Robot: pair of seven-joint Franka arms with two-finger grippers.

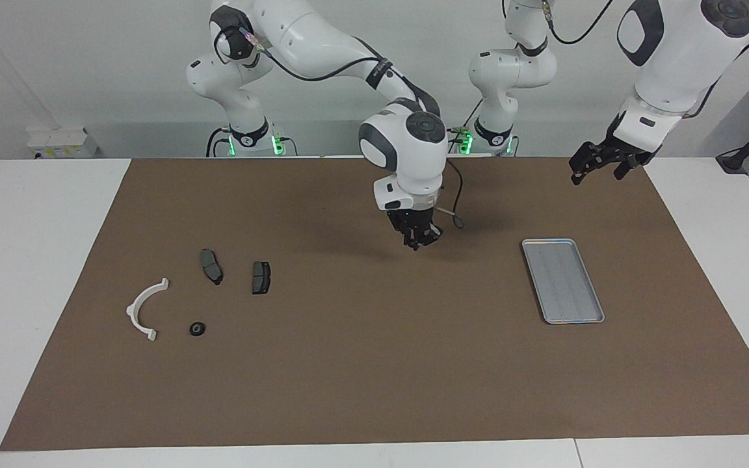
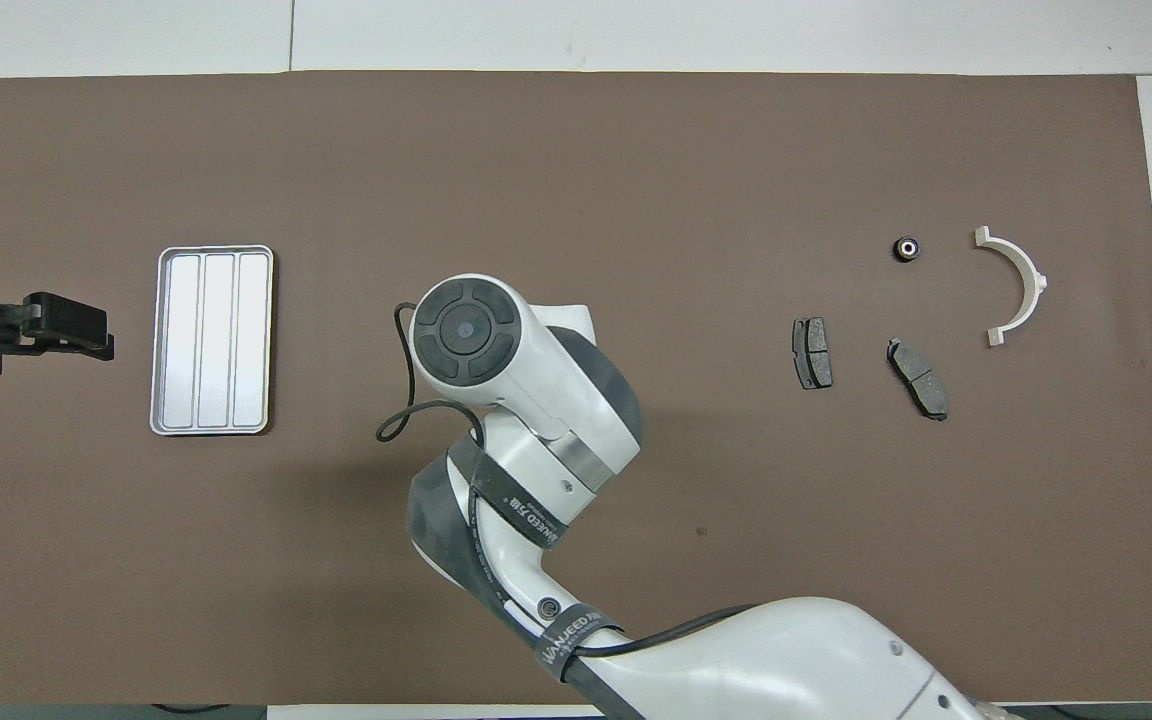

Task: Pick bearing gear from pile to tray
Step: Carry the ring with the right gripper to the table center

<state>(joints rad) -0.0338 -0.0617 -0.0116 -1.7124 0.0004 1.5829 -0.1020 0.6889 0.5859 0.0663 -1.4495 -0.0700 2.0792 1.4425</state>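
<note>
The pile lies toward the right arm's end of the mat: a white half-ring bracket [image 1: 144, 309] [image 2: 1016, 288], two dark grey plates [image 1: 210, 266] [image 1: 261, 277] and one small black round bearing gear [image 1: 197, 329] [image 2: 906, 248]. The silver tray [image 1: 563, 281] [image 2: 212, 340] lies empty toward the left arm's end. My right gripper [image 1: 421, 239] hangs shut over the bare mat between pile and tray; it most likely holds something between its fingertips, and its own wrist hides it in the overhead view. Raised over the mat's edge beside the tray, my left gripper [image 1: 599, 174] [image 2: 76, 335] waits open and empty.
A brown mat [image 1: 374, 377] covers most of the white table. A black cable [image 1: 456, 218] loops off the right arm's wrist. The right arm's forearm [image 2: 536, 470] crosses the mat's middle.
</note>
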